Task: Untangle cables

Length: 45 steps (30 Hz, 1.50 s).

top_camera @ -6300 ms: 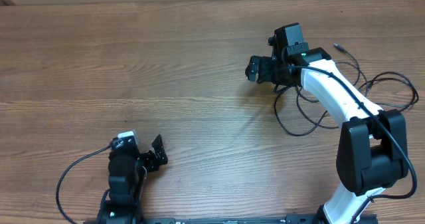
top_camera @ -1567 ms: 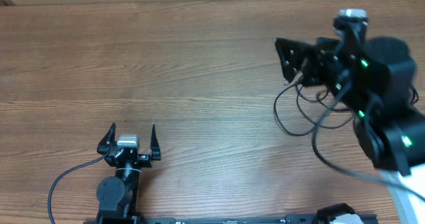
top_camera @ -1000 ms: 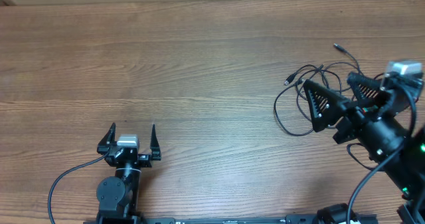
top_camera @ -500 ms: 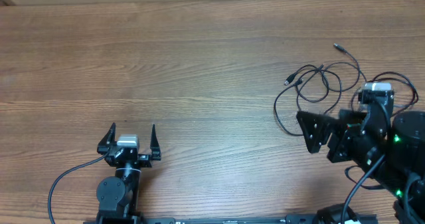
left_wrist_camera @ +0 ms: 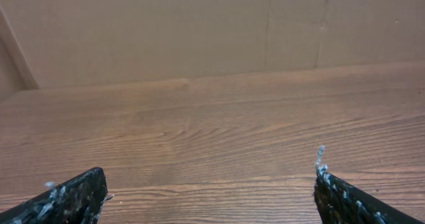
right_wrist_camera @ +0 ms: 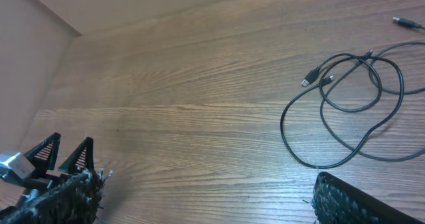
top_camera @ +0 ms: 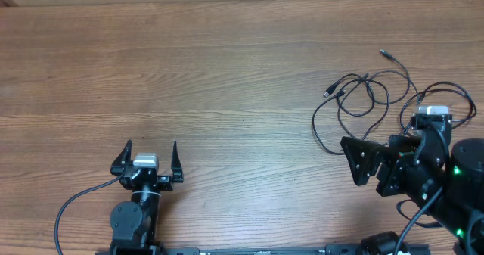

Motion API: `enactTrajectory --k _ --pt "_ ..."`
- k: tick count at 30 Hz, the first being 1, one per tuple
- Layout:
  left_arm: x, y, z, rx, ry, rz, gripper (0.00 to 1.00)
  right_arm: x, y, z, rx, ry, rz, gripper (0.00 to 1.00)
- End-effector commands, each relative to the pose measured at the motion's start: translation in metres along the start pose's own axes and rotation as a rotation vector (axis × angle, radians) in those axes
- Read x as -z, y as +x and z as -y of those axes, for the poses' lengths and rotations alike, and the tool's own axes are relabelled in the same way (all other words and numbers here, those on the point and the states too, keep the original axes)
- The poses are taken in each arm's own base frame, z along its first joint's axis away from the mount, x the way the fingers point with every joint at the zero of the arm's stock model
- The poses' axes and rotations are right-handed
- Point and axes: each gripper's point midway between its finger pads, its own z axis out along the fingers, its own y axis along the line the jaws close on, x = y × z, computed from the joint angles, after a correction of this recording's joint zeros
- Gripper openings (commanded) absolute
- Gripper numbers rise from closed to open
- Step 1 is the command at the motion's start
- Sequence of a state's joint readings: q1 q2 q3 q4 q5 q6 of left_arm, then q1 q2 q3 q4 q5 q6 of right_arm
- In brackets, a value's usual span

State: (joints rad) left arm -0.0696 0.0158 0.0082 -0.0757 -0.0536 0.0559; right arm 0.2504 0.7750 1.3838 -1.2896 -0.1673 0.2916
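**Cables overlapping, neither claw engaged**

Status of work: the cables (top_camera: 355,79) lie on the right-hand far part of the wooden surface (top_camera: 227,73), in front of the right arm. They form several thin black loops laid flat. The overhead view shows the loops crossing one another at several places, with two small plug ends close together at the left of the group. A further plug end (top_camera: 384,54) lies a little apart at the far side. One loop runs off to the right and passes behind the right arm, so its course there is hidden. How many separate cords there are cannot be told.

Right claw (top_camera: 370,160): jaws spread wide and holding nothing. It sits on the near side of the loops, high above them, with no contact visible. Its own camera shows the cables (right_wrist_camera: 345,68) ahead and to the right of the gap between the fingers, none of them inside it.

Left claw (top_camera: 150,147): jaws wide apart and empty, low at the near left edge and well apart from the cables. Its camera shows only bare wood ahead.

Assessment: in my judgement the task is unfinished. The tangle looks loose rather than knotted, but the cords overlap and none lies clear of the rest. What is left is to take hold of a cord and draw each one apart from the others.
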Motion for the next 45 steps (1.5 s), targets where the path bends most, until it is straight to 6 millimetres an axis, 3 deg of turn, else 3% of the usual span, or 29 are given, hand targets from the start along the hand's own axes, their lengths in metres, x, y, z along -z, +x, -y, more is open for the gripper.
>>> enactTrajectory --k 1,6,17,28,33,45 --pt "0.0 -0.001 -0.001 -0.014 -0.006 0.01 1.0 0.006 0.0 0.003 -0.005 0.009 0.026 1.0" --pt "0.0 -0.001 -0.002 -0.014 -0.007 0.009 0.99 0.012 0.004 0.006 -0.012 0.015 0.051 1.0" --pt "0.0 -0.001 -0.001 -0.014 -0.006 0.01 1.0 0.008 0.037 0.019 -0.017 0.023 0.032 1.0" --pt "0.0 -0.001 -0.001 -0.014 -0.006 0.01 0.99 -0.013 0.074 0.045 -0.058 0.081 -0.029 1.0" --pt "0.0 -0.001 -0.001 -0.014 -0.006 0.01 1.0 -0.025 0.101 0.057 -0.067 0.095 -0.064 1.0" --pt "0.0 -0.001 -0.001 -0.014 -0.007 0.009 1.0 -0.052 0.147 0.074 -0.188 0.099 -0.134 1.0"
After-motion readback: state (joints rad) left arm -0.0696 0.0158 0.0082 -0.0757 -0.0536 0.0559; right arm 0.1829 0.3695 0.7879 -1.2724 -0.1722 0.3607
